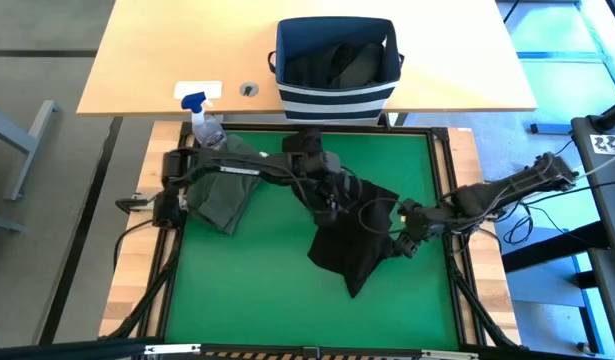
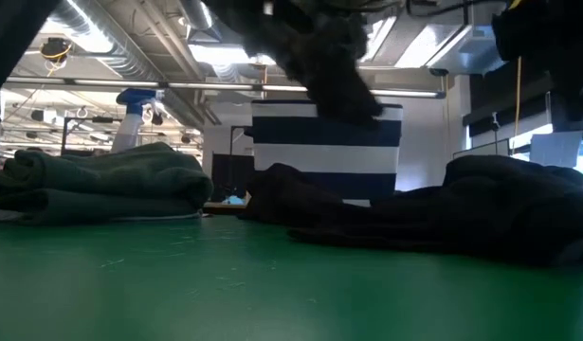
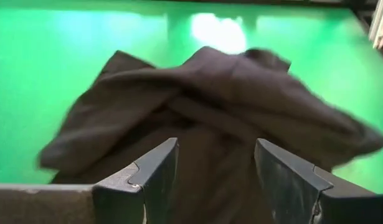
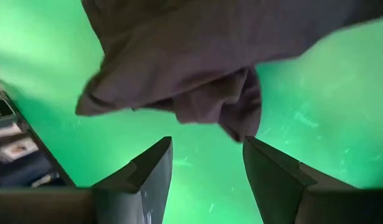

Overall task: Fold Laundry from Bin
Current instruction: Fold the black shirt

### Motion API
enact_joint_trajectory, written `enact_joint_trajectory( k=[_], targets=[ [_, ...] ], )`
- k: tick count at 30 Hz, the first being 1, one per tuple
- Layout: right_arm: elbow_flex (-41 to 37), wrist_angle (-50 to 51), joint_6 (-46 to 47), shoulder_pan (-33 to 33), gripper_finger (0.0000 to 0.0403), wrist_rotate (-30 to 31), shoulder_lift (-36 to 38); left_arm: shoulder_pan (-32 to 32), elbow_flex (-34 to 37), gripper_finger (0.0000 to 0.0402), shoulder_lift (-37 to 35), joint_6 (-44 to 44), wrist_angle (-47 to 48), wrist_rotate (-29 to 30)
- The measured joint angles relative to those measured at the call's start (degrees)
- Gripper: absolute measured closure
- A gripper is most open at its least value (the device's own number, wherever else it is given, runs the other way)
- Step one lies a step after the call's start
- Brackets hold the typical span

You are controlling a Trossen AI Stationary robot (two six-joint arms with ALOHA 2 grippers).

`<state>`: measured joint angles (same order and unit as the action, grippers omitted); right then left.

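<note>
A black garment [image 1: 352,245] lies crumpled on the green mat, right of centre. A folded dark olive garment [image 1: 219,195] rests flat on the mat at the left. The navy striped bin [image 1: 337,98] stands on the wooden table beyond the mat, with dark cloth [image 1: 337,62] inside it. My left gripper [image 3: 216,146] hovers open over the black garment's [image 3: 228,93] far left part, fingers slanting down, clear of the cloth. My right gripper [image 4: 207,142] stands open above the mat beside the garment's right edge [image 4: 235,118], with nothing between its fingers.
A clear spray bottle with a blue nozzle [image 1: 205,120] stands at the mat's far left corner, next to the olive garment. The mat's raised frame [image 1: 442,180] runs along the right side, under the right arm. Bare green mat [image 1: 257,290] lies toward the near left.
</note>
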<state>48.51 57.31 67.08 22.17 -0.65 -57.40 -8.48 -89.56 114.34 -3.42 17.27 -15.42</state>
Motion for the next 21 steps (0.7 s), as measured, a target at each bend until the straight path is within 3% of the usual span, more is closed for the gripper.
enact_joint_trajectory(
  k=[12, 17, 21],
  targets=[
    [0.0, 0.8, -5.9, 0.1, 0.0210, 6.4, 5.9, 2.6, -19.6, 0.0193, 19.6, 14.5, -1.1, -1.8],
    [0.0, 0.5, -8.9, 0.1, 0.0210, 6.7, 5.7, 2.3, -20.4, 0.0197, 23.2, 21.2, -6.1, -2.8],
    [0.0, 0.5, -10.9, 0.1, 0.0210, 6.7, 5.7, 2.4, -20.5, 0.0242, 23.1, 20.6, -6.8, -2.2]
  ],
)
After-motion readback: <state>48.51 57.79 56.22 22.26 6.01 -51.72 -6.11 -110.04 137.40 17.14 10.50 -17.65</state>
